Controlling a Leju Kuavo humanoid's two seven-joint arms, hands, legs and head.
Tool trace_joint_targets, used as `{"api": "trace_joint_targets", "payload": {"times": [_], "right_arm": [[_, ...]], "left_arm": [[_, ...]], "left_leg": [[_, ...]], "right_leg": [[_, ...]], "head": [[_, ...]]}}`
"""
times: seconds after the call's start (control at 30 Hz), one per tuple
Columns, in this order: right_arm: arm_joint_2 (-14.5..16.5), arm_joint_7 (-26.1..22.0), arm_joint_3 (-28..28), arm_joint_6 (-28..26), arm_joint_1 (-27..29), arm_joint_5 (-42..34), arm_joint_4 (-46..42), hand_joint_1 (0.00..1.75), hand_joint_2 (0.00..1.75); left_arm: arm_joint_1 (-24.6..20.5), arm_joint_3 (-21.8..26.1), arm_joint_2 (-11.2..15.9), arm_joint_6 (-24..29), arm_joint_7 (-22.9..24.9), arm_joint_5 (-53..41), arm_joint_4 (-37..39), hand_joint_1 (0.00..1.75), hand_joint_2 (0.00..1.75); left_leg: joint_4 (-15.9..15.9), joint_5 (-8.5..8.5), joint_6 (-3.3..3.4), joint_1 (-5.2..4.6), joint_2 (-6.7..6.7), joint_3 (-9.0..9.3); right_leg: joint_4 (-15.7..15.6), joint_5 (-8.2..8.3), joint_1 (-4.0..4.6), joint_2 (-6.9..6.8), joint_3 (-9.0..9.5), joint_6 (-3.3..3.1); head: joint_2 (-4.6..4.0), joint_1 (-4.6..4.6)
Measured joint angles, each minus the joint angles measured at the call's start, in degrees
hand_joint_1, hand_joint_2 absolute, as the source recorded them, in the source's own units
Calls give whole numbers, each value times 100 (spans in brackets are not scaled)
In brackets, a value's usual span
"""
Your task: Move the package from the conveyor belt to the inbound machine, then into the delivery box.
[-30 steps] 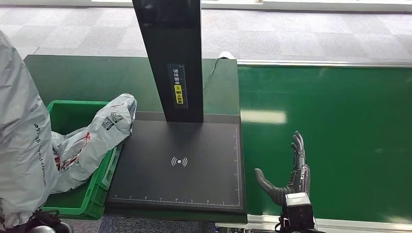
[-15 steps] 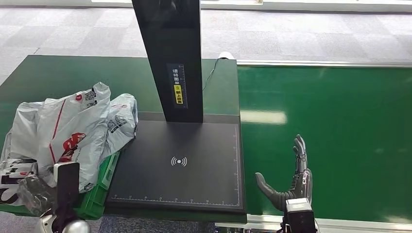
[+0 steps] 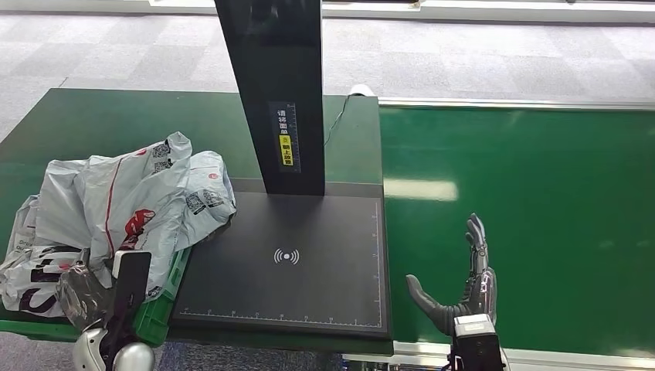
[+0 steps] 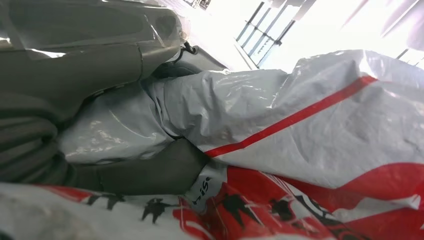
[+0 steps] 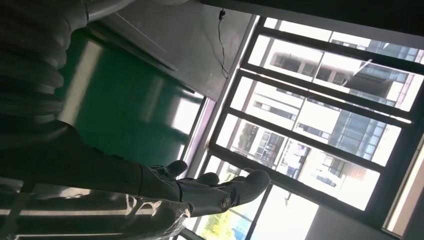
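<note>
Package (image 3: 116, 205) gripped by our left hand (image 3: 81, 297) at 8 o'clock; we release into green box (image 3: 158, 309); right hand (image 3: 459, 290) spread, holding nothing.

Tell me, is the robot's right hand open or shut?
Open: the right hand hovers over the green conveyor belt, fingers spread, holding nothing.

**Setting: parcel-sorting station in an office-type building**

Wide green conveyor belt (image 3: 525, 224) with metal edge rail, butted against a green table (image 3: 139, 120). On the table: black scanning platform (image 3: 286, 263) marked with a wireless symbol and ruler ticks, dark upright column (image 3: 274, 85) with a yellow label. Green plastic crate (image 3: 158, 309) heaped with grey courier bags (image 3: 131, 209). Grey carpet tiles (image 3: 479, 54) on the floor. Large multi-pane windows (image 5: 320, 115) facing other buildings.
</note>
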Motion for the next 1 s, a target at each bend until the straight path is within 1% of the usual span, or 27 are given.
{"api": "trace_joint_targets", "payload": {"times": [0.07,0.1,0.13,0.2,0.27,0.33,0.4,0.43,0.6,0.63,0.7,0.77,0.83,0.9,0.97,1.0], "right_arm": [[0,3,-9,46,-6,11,0,0,175],[0,5,-10,61,-11,20,0,0,175],[2,7,-11,79,-19,30,0,0,175],[15,8,-13,107,-36,46,0,0,175],[38,8,-16,131,-45,57,0,0,175],[60,8,-19,146,-47,65,0,0,175],[79,8,-22,154,-48,73,0,0,175],[87,8,-23,155,-50,76,0,0,175],[106,8,-27,157,-59,83,0,0,175],[110,8,-27,162,-60,83,0,0,175],[119,3,-28,176,-66,83,2,0,175],[128,-7,-27,189,-82,77,9,0,175],[133,-14,-24,196,-102,67,24,0,175],[133,-22,-18,195,-119,57,44,0,175],[133,-34,-7,190,-130,46,60,0,175],[133,-42,-1,188,-132,34,66,0,175]], "left_arm": [[-7,-41,46,-56,113,-27,27,48,175],[-12,-53,64,-62,141,-31,37,18,175],[-17,-62,81,-41,161,-41,47,3,175],[-24,-71,104,112,162,-68,63,0,175],[-23,-62,109,359,15,-65,65,0,175],[-1,40,46,539,-427,-15,11,0,175],[21,261,-90,599,-918,26,-95,0,175],[27,365,-154,601,-1059,35,-143,0,175],[32,639,-326,603,-1256,55,-280,0,175],[26,704,-368,604,-1427,88,-317,0,175],[-22,972,-502,607,-2114,256,-476,0,175],[-133,1396,-645,611,-2880,477,-723,0,175],[-256,1843,-736,611,-3377,632,-999,0,175],[-339,2198,-792,610,-3600,685,-1305,0,87],[-404,2420,-838,610,-3650,723,-1590,0,0],[-438,2499,-855,610,-3658,786,-1724,0,0]], "left_leg": [[0,0,0,0,-3,6],[-1,0,0,0,-4,8],[-1,0,0,0,-5,10],[-2,0,0,0,-6,14],[-2,1,-1,1,-6,16],[-1,3,-3,3,-6,14],[0,5,-3,4,-5,11],[0,6,-3,4,-5,9],[1,6,-4,3,-6,-5],[1,6,-4,3,-6,-11],[1,6,-4,3,-6,-22],[1,6,-4,3,-4,-26],[1,6,-4,4,-1,-25],[1,6,-4,5,-2,-26],[0,6,-4,5,-4,-29],[0,6,-4,6,-4,-30]], "right_leg": [[0,-1,0,-2,7,-1],[0,-1,0,-3,10,-1],[0,-1,0,-4,13,-1],[0,-1,0,-4,17,-2],[0,-1,1,-3,18,-2],[0,0,3,-2,14,-2],[0,1,4,-2,7,-2],[1,1,4,-2,4,-2],[1,1,3,-2,-12,-1],[1,1,3,-2,-17,-1],[1,1,4,-2,-27,-1],[1,1,4,0,-31,-1],[1,1,5,2,-33,-1],[1,1,6,1,-37,-2],[2,1,7,-1,-38,-2],[2,1,7,-1,-38,-2]], "head": [[0,0],[0,0],[0,0],[0,1],[0,1],[0,0],[0,1],[0,2],[0,0],[0,1],[0,2],[0,2],[0,-1],[0,-1],[0,1],[0,1]]}}
